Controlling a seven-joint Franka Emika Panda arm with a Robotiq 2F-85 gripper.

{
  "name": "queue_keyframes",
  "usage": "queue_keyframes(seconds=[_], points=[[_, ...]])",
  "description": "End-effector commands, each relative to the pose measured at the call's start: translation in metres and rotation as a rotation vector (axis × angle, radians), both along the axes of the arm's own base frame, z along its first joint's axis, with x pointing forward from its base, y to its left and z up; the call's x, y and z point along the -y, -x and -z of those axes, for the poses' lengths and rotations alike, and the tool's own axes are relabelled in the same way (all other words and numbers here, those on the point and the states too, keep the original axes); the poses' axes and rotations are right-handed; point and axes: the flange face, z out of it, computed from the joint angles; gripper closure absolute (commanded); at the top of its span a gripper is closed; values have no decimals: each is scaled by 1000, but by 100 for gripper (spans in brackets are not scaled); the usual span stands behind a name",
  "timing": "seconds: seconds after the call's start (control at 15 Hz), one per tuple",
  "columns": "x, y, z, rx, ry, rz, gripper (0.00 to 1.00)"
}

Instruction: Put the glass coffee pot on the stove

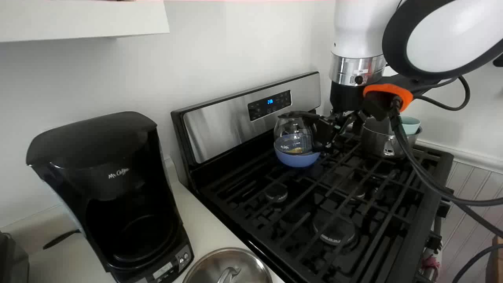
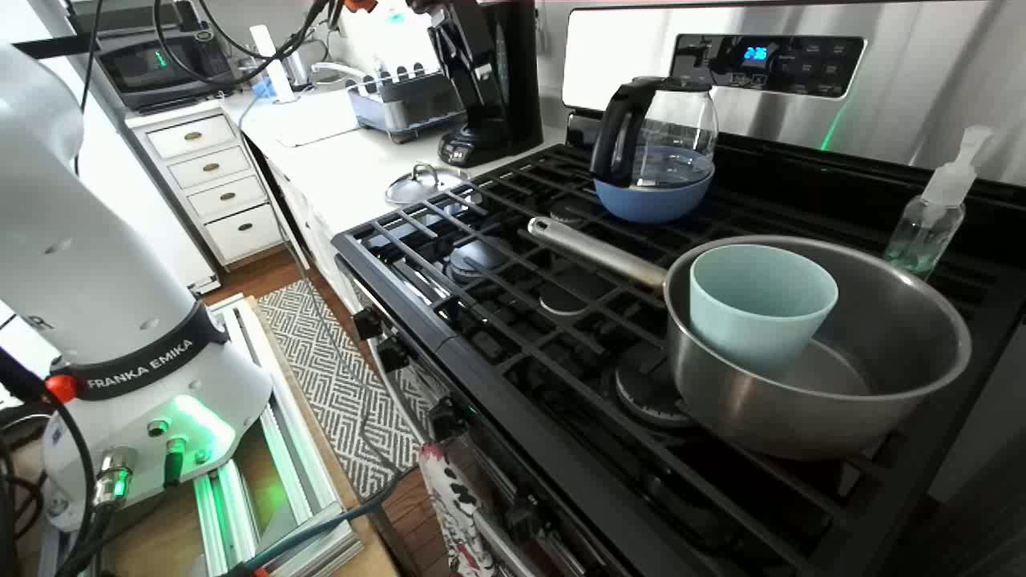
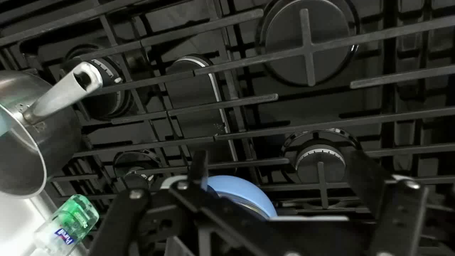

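Currently, in an exterior view: one glass coffee pot [image 1: 290, 127] stands upright, belly seated in one blue bowl [image 1: 297, 160] on one stove [image 1: 298, 220]; one coffee machine [image 1: 98, 157] and one loose lid [image 1: 235, 264] on the surface [image 1: 212, 232] alongside. The arm [image 1: 357, 43] overlaps the pot's handle side, so contact is unreadable from this angle. In an exterior view: black handle [image 2: 625, 132] fully exposed, nothing gripping it. Handling estimate: rigid, brittle, smooth glass, likely slippery; light if empty, contents not readable. Best hold: the handle, not the belly; the bowl may shift with it. Also counted: one saucepan [image 2: 745, 409], one teal cup [image 2: 757, 312] inside it, one pump bottle [image 2: 926, 228]. Wrist view: five burners [image 3: 309, 46]; fingers [image 3: 368, 177] spread well apart, grasping nothing; pot mostly hidden.
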Motion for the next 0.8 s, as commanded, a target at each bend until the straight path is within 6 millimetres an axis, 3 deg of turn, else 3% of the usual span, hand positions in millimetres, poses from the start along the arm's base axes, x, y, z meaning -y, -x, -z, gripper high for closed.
queue_keyframes(seconds=[0.0, 0.13, 0.53, 0.73], points=[[0, 0, -1, -1, 0, 0, 0], [18, -5, -12, 19, -32, -7, 0], [107, -23, -45, 100, -91, 5, 0], [139, -43, -44, 104, -138, 26, 0]])
